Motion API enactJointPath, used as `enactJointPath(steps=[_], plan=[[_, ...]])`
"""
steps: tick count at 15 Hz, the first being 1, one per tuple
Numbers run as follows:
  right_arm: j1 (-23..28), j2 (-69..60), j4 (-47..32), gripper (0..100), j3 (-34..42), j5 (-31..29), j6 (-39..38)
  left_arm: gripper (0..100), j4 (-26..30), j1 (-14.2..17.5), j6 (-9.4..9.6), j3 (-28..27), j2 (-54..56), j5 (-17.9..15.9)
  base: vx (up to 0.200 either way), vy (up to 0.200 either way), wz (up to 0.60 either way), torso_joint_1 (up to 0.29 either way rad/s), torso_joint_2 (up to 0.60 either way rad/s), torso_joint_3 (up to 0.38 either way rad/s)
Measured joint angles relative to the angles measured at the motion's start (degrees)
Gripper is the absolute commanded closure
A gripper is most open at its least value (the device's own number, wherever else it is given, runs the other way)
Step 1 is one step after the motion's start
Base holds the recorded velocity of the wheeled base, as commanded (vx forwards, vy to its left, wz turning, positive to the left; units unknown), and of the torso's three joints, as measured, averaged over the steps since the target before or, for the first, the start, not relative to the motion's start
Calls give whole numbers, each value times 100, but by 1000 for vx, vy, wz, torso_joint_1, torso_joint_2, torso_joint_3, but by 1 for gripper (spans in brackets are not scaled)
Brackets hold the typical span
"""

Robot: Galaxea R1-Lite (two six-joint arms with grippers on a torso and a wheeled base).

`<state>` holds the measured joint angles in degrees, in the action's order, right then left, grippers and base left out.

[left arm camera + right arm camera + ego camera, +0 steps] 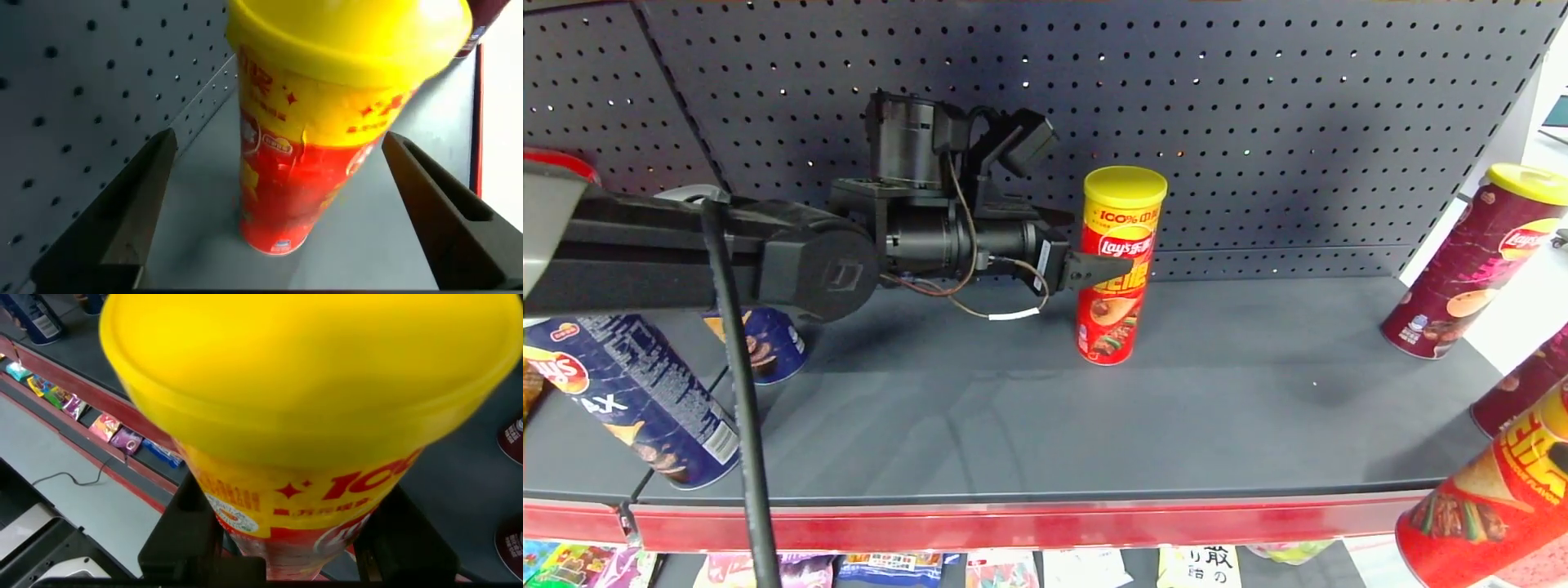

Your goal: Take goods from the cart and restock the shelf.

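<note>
Head view: the left gripper (1112, 265) comes in from the left, level with the upper half of a red can (1107, 322). That can stands upright near the back of the shelf (1013, 425), close to the pegboard (1258, 122). One finger crosses its front. A blue can (645, 400) leans at the shelf's left end and a maroon can (1470, 269) at the right. A second can (1478, 506), red with a yellow lid, shows tilted at the lower right, in front of the shelf edge.

Left wrist view: the fingers (122, 220) are spread wide on either side of the red can, with a gap on both sides, so the can bears its own weight.

Right wrist view: the right gripper (294, 539) has its fingers (184, 539) pressed on the sides of the second can, just below its lid.

The step looks to be closing the left gripper on the standing can. A tall, narrow can tips easily, so the left arm should keep straight along the line of its fingers, with no sideways swing, until both tips are on the can. The second can could then go on the bare shelf beside it, set down flat before release
</note>
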<state>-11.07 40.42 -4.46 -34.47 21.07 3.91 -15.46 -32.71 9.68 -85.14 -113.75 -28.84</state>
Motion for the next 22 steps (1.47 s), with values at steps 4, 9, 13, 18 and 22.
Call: enactJointPath(steps=[4, 9, 13, 18, 22], plan=[[10, -13, 0, 100, 2, -7, 2, 0, 0, -108, 0, -435, -315, 129, 0, 0, 0, 0, 0, 0], [11, -16, -2, 100, 2, -10, 2, 100, 7, -128, -2, -607, -540, 154, 0, 0, 0, 0, 0, 0], [22, -13, -11, 100, 2, -10, 2, 100, 16, -221, -7, -511, -521, 151, 0, 0, 0, 0, 0, 0], [27, -13, 6, 100, -6, -10, -69, 100, -63, -284, -7, 496, 39, 101, 0, 0, 0, 0, 0, 0], [27, -13, 6, 100, -4, -5, -74, 100, -60, -284, 13, 1546, 785, -123, 0, 0, 0, 0, 0, 0]])
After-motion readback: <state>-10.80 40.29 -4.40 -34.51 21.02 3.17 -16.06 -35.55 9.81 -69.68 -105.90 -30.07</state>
